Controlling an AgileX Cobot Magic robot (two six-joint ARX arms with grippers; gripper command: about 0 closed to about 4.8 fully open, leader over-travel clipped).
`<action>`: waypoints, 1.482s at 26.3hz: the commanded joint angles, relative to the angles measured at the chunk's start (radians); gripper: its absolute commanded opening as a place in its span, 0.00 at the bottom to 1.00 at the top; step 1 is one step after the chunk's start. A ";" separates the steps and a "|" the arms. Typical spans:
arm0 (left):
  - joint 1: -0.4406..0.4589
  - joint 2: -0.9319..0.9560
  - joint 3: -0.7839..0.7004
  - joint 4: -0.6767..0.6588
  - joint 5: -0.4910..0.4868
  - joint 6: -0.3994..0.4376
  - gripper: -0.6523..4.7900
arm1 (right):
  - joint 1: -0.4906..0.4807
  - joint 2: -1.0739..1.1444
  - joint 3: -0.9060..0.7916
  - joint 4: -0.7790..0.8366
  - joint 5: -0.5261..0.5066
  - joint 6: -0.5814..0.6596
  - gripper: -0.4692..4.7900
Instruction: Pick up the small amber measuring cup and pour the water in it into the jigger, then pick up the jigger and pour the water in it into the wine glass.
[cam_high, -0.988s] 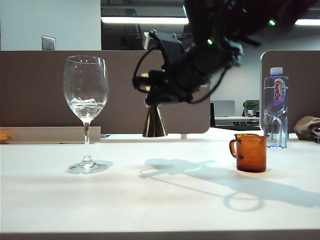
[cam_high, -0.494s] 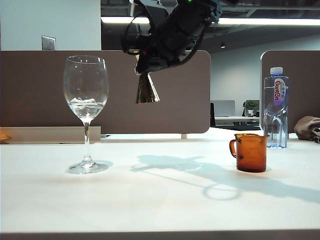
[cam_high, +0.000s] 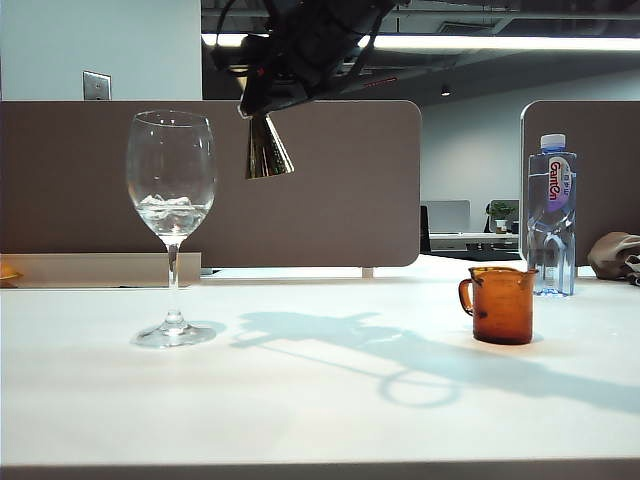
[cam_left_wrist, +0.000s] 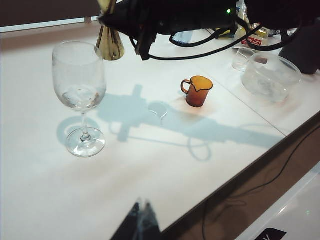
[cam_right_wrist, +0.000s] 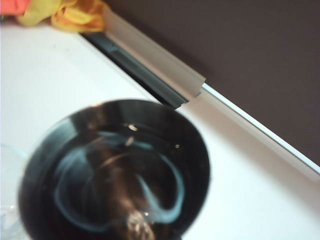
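My right gripper (cam_high: 262, 100) is shut on the gold jigger (cam_high: 267, 150), which hangs high above the table just right of the wine glass (cam_high: 172, 180); only its lower cone shows below the fingers. The right wrist view looks into the jigger's (cam_right_wrist: 115, 170) dark, glinting mouth, and I can make out the water there. The wine glass (cam_left_wrist: 79, 80) stands upright with a little clear liquid in its bowl. The small amber measuring cup (cam_high: 500, 305) stands on the table at the right, well apart from both grippers. My left gripper (cam_left_wrist: 141, 205) hovers near the table's front edge, shut and holding nothing.
A clear plastic water bottle (cam_high: 551, 215) stands behind the amber cup. A clear glass bowl (cam_left_wrist: 270, 75) sits on the adjoining table. Brown partition panels (cam_high: 340, 180) close off the back. A yellow cloth (cam_right_wrist: 75, 12) lies by the partition.
The right arm has lifted the jigger higher and carried it left, from the middle of the table to just beside the wine glass's rim. Glass, amber cup and left gripper have stayed put.
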 joint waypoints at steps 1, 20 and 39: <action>0.001 0.000 0.002 0.011 0.001 0.001 0.12 | 0.012 -0.009 0.023 0.017 0.007 -0.065 0.09; 0.001 0.000 0.002 0.011 0.002 0.001 0.12 | 0.035 0.032 0.160 -0.089 0.031 -0.240 0.09; 0.001 0.000 0.002 0.010 0.001 0.001 0.12 | 0.060 0.085 0.171 -0.146 0.105 -0.531 0.09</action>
